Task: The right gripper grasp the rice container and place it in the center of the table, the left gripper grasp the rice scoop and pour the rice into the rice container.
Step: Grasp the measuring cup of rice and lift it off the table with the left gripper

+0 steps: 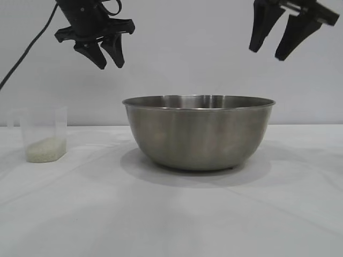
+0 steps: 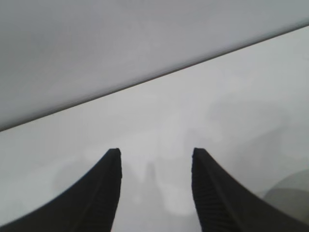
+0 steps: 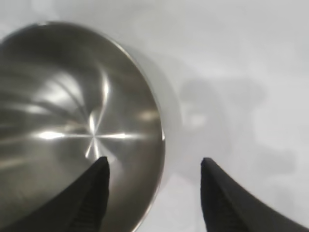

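- Steel rice container [image 1: 199, 132] stands mid-table [image 1: 171, 214], released; the placing step looks done.
- Right gripper [image 1: 277, 42], at one o'clock above it, is spread and empty.
- Left gripper [image 1: 107, 54], at eleven o'clock, is parted, holding nothing.
- Rice scoop [image 1: 45, 134] with rice [image 1: 46, 149] sits untouched at nine o'clock; grasping and pouring remain.
- No readable writing.

A plain, pale grey wall [image 1: 187, 48] runs unbroken behind the white worktop [image 1: 171, 214], meeting its far edge in a straight level line, and soft, even light falls from above, leaving only faint blurred shadows on the smooth surface and showing a few shallow creases across it.
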Available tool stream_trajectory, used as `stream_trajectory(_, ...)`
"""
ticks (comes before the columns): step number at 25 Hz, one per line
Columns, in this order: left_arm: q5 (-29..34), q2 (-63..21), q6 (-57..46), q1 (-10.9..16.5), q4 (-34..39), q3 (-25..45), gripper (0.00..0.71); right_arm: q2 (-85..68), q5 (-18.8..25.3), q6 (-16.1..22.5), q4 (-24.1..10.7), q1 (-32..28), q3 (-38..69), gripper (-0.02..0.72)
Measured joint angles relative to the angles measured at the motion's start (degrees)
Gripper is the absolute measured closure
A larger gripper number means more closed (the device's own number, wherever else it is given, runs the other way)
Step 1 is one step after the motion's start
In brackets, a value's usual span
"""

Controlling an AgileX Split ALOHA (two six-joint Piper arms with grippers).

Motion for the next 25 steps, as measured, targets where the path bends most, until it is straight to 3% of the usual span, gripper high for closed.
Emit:
stream_trajectory(3,0.00,0.00,0.00,0.00,-0.11,0.00,0.417,-9.82,-5.56,-0.14,0.00,0.00,10.65,0.346)
stream_trajectory(6,0.00,0.00,0.00,0.00,-0.49,0.00,0.417,-21.76,-4.86,-0.14,0.00,0.00,17.24,0.346)
stream_trajectory(10,0.00,0.00,0.00,0.00,-0.61,0.00,0.417,-37.12,5.01,0.48,-0.92,0.00,21.08,0.346)
stream_trajectory(12,0.00,0.00,0.00,0.00,-0.61,0.00,0.417,-45.22,11.33,2.59,-3.75,0.00,21.46,0.346)
stream_trajectory(16,0.00,0.00,0.00,0.00,-0.61,0.00,0.417,-58.18,19.83,8.55,-11.10,0.00,21.56,0.346)
stream_trajectory(18,0.00,0.00,0.00,0.00,-0.61,0.00,0.417,-61.66,24.24,9.32,-12.30,0.00,21.56,0.346)
stream_trajectory(21,-0.10,0.00,0.00,0.00,-0.61,0.00,0.417,-64.66,28.16,9.53,-12.83,0.00,22.40,0.346)
stream_trajectory(25,-0.10,0.00,0.00,0.00,-0.94,0.00,0.417,-69.23,29.46,9.66,-12.60,0.00,27.75,0.346)
